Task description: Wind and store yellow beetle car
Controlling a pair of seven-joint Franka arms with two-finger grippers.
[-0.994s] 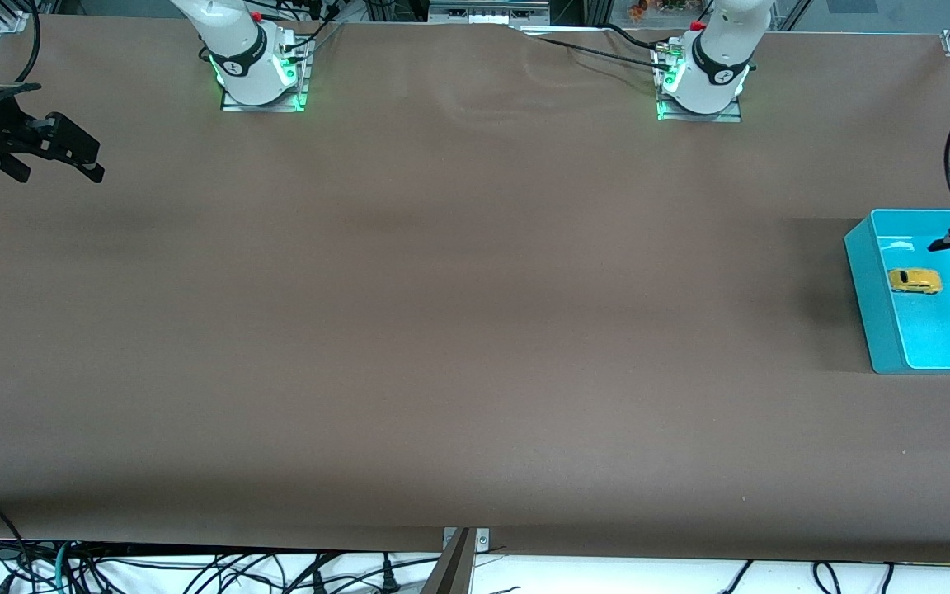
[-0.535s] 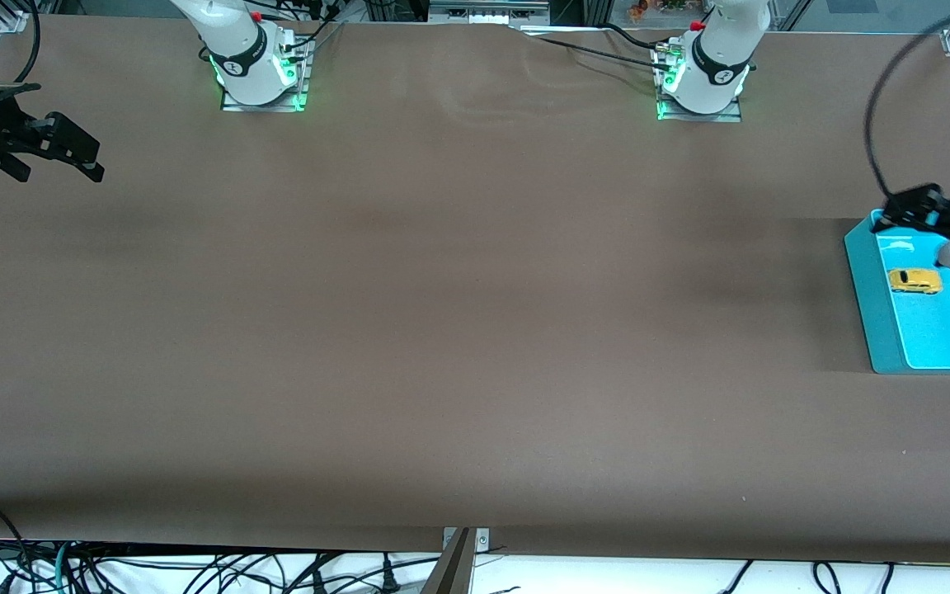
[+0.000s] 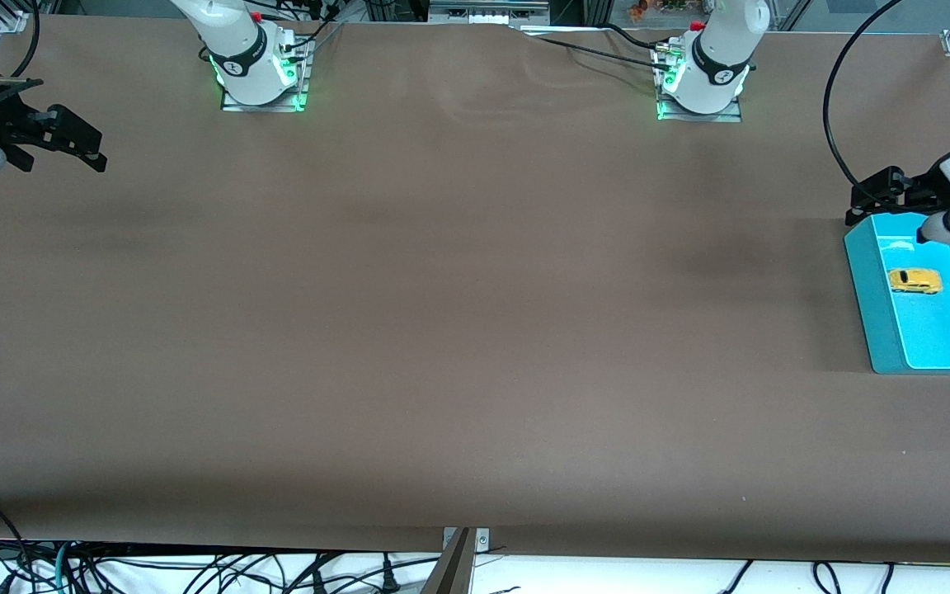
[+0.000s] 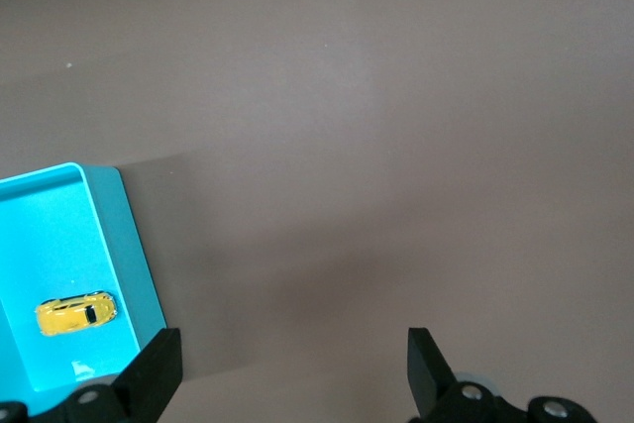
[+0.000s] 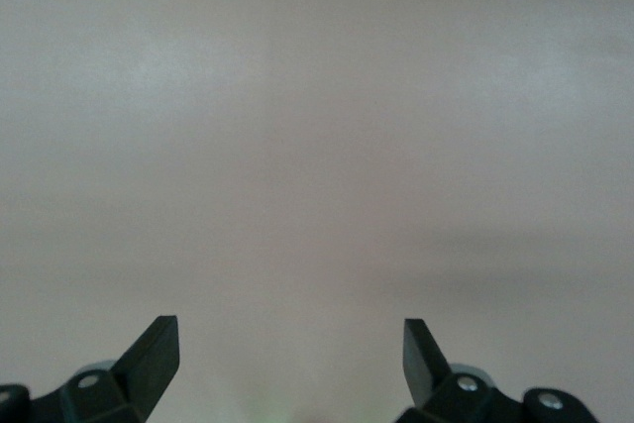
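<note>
The yellow beetle car [image 3: 915, 281] lies on its wheels inside a turquoise tray [image 3: 869, 301] at the left arm's end of the table. The left wrist view shows the yellow beetle car [image 4: 76, 314] on the floor of the tray [image 4: 134, 257], close to one wall. My left gripper [image 3: 859, 206] hangs open and empty over the tray's corner, apart from the car. In its own view the left gripper [image 4: 292, 359] has only brown table between its fingers. My right gripper [image 3: 92, 153] waits open over the table's right-arm end; the right gripper [image 5: 289, 339] holds nothing.
A brown cloth [image 3: 458, 330] covers the whole table. The two arm bases [image 3: 261, 74] stand along the edge farthest from the front camera. A black cable [image 3: 834, 124] loops above the table near the left gripper. Loose cables hang off the nearest edge.
The left gripper has drawn back from over the tray's inside to its corner, toward the table's middle. The car has stayed where it lay. The right gripper has shifted only slightly.
</note>
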